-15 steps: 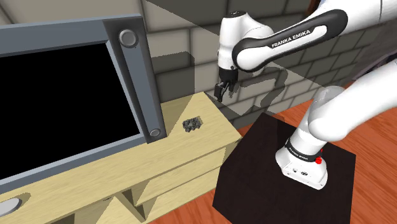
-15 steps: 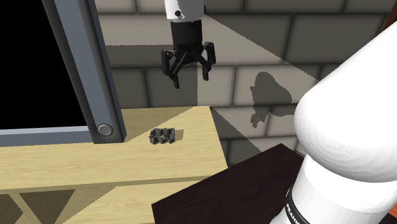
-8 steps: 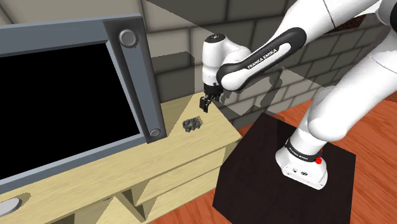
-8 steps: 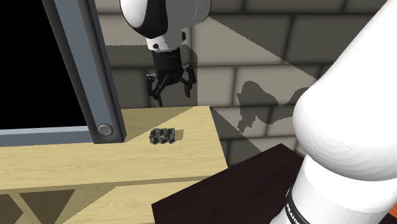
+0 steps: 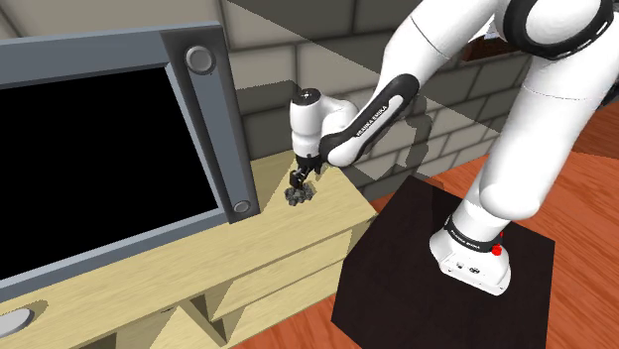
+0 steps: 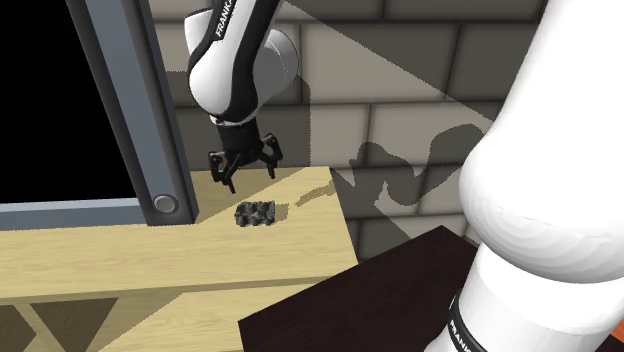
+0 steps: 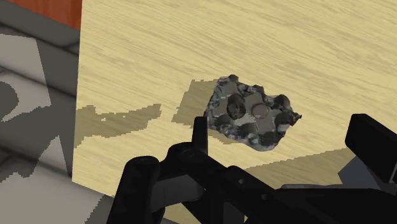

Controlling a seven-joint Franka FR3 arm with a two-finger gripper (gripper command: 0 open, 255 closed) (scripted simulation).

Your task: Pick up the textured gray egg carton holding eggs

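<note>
Approach is the step in hand, judging from how things lie. The dark grey, bumpy egg carton lies flat on the pale wooden TV cabinet, near that top's end and near the lower corner of the grey-framed television. Nothing grips it. The black gripper hangs over it pointing down, its fingers apart and clasping nothing.

In the second exterior view a strip of bare wood shows between the fingertips and the carton. In the shoulder view the tips overlap the carton, so how close they are cannot be told exactly. In the wrist view the carton lies ahead of the hand, between the lines of the two fingers but nearer one of them, with rounded eggs in its cups.

The next move seems to call for a small sideways correction to centre the carton in the gap. A straight descent would then bring the fingers astride its sides before they close. The carton is low and lumpy, so the tips would likely need to go almost to the wood, and the squeeze should be gentle.
</note>
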